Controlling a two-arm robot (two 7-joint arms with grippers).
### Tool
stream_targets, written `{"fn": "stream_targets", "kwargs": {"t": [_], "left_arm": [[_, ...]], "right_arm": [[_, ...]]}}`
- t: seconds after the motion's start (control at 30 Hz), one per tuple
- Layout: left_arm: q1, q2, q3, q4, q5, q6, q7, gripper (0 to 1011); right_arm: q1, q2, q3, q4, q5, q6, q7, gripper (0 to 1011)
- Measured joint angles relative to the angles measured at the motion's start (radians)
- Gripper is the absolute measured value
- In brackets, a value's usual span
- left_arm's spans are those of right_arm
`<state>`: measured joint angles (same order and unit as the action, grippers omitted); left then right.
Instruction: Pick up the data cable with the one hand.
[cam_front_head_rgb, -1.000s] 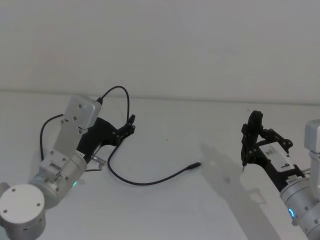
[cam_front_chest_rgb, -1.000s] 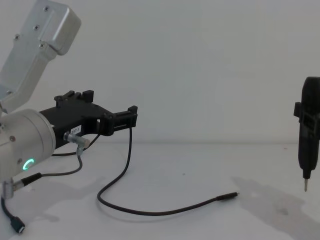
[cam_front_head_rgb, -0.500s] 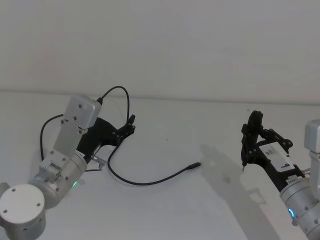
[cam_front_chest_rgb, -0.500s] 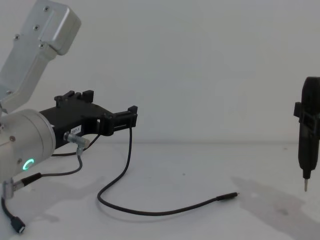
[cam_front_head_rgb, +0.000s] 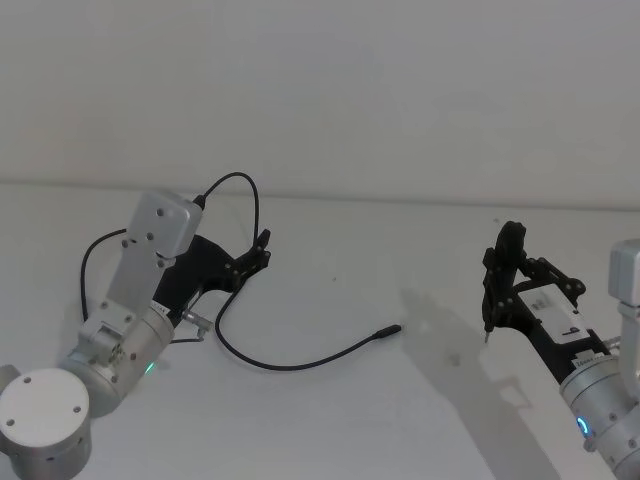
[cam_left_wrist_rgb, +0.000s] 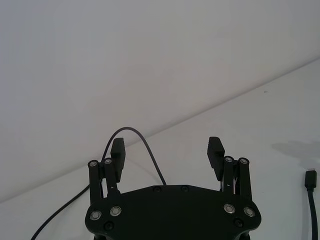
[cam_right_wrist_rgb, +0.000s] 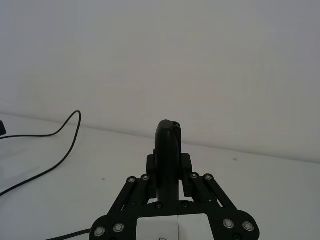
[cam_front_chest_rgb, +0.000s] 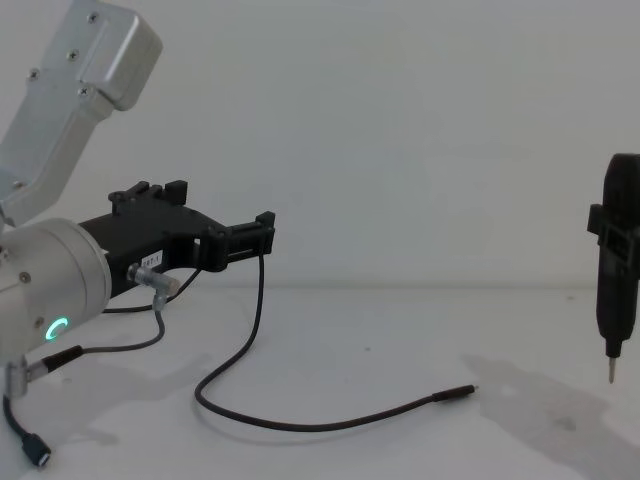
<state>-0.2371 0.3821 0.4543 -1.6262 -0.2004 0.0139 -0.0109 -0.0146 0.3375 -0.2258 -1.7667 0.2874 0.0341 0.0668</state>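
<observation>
Head view: left gripper sits left of frame centre, raised off the white table, jaws spread wide. Left wrist view confirms this, with fingers well apart. Data cable arcs up above the gripper and drops between the open jaws; cannot tell whether it touches a finger. It loops on the table at lower centre-left, and its plug lies flat near frame centre. Right gripper, near the right edge, is clamped on a pen-like tool that points down, tip above the table.
</observation>
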Motion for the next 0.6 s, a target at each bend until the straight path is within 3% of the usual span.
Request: {"fn": "stream_targets", "kwargs": {"t": [0.33,0.6], "left_arm": [[0.001,0.004,0.002,-0.004,0.001,0.001,-0.010,1002],[0.002,0.039,0.013,-0.031,0.001,0.015,-0.073,1002]], "right_arm": [[0.000,0.000,0.000,0.000,0.000,0.000,0.000,268],[0.000,0.000,0.000,0.000,0.000,0.000,0.000,268]]}}
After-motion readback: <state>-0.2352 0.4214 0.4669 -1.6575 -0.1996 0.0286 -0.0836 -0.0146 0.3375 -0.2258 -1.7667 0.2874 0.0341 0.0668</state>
